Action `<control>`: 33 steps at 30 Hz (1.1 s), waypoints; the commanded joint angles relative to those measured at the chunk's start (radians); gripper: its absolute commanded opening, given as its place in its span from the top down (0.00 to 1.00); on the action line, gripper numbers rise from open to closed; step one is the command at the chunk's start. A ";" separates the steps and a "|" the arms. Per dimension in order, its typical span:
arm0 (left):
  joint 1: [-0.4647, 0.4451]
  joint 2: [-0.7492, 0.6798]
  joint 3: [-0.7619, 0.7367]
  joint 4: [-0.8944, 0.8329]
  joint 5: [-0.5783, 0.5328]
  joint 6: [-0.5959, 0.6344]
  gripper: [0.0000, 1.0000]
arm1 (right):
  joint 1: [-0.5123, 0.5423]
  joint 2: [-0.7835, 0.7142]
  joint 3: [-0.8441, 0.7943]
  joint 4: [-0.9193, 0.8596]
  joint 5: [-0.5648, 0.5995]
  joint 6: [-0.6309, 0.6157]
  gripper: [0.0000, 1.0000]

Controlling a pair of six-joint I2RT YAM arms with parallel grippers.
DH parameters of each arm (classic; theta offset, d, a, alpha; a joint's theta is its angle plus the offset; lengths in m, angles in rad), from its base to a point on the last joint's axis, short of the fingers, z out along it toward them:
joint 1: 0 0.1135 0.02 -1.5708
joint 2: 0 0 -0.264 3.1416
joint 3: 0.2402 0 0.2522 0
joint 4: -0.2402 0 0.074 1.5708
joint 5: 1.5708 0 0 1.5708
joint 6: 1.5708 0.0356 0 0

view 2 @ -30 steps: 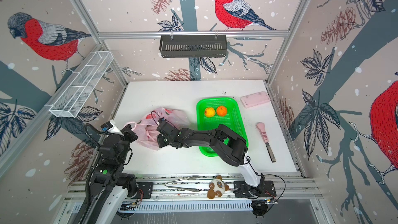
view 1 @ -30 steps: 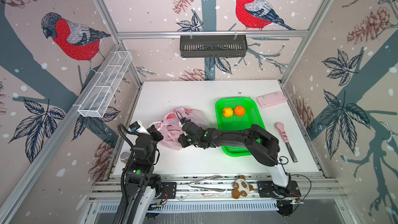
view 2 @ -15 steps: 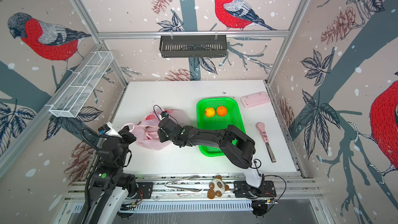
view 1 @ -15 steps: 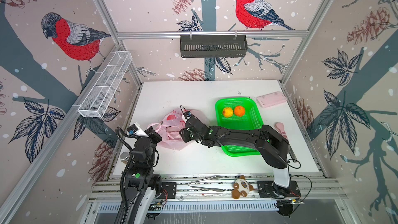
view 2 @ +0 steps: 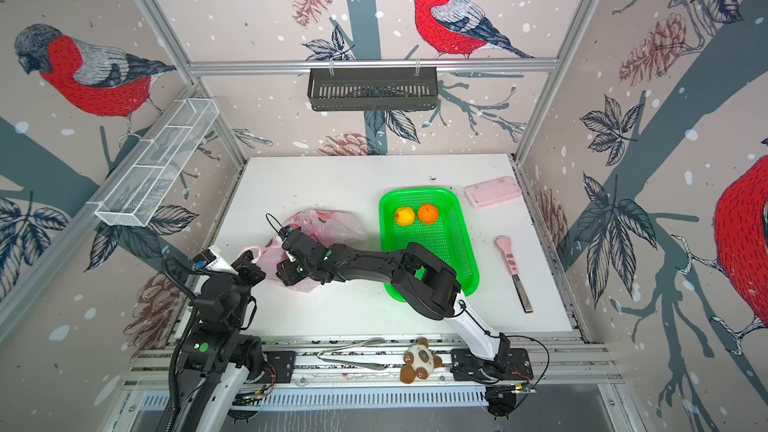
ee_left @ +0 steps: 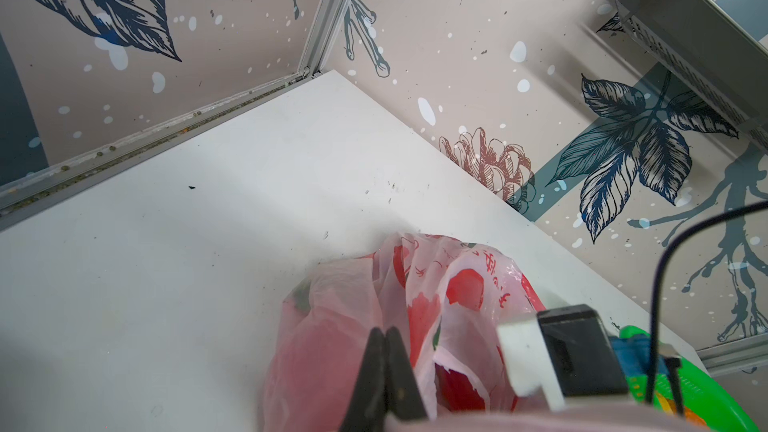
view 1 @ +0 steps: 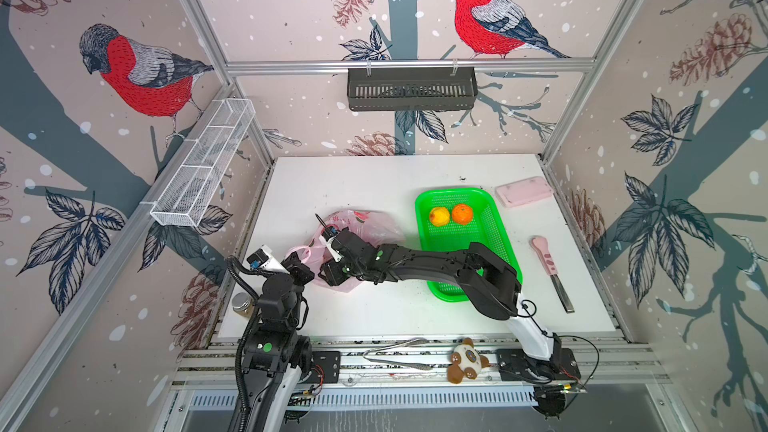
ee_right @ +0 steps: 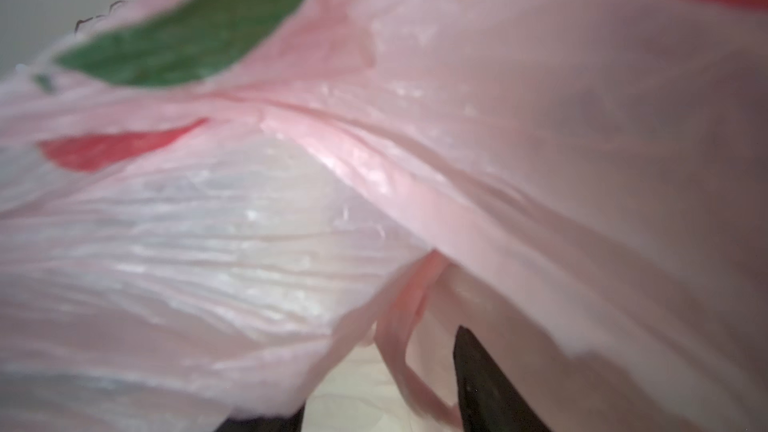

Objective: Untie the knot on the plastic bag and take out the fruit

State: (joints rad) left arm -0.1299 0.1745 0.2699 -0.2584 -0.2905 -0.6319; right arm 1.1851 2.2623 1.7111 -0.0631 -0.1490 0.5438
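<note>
The pink plastic bag (view 1: 365,224) (view 2: 328,226) lies left of the middle of the table, crumpled, with red prints. My left gripper (view 1: 302,271) (ee_left: 384,340) is shut on a pale pink handle strip (view 1: 300,252) at the bag's near left end. My right gripper (view 1: 330,276) (ee_right: 374,388) is pushed into the bag's folds. Its fingers (ee_right: 478,380) stand apart, and a thin handle loop (ee_right: 411,338) hangs between them, ungripped. Two citrus fruit (view 1: 439,215) (view 1: 462,214) lie in the green basket (view 1: 496,243). No tied knot shows. Something dark red (ee_left: 457,388) shows inside the bag.
A flat pink case (view 1: 523,197) lies at the back right, and a pink-handled knife (view 1: 548,263) right of the basket. A small jar (view 1: 241,303) stands by the left arm's base. Metal tongs (view 1: 395,357) and a plush toy (view 1: 465,365) rest on the front rail.
My right gripper's jaws have widened and it has shifted a little to the left into the bag. My left gripper stays shut on the handle strip.
</note>
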 commanded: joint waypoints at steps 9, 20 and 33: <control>0.000 -0.017 -0.004 -0.007 -0.017 -0.003 1.00 | 0.001 -0.072 -0.043 0.002 0.079 0.012 0.77; 0.000 0.011 -0.003 0.045 -0.052 0.011 1.00 | -0.036 -0.383 -0.329 0.038 0.266 0.054 0.85; 0.000 0.020 -0.002 0.064 -0.082 0.027 1.00 | -0.227 -0.707 -0.533 -0.077 0.458 0.007 0.85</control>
State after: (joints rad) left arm -0.1299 0.1940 0.2672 -0.2428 -0.3439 -0.6086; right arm 0.9783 1.5913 1.2007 -0.1123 0.2470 0.5728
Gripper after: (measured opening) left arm 0.048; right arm 0.153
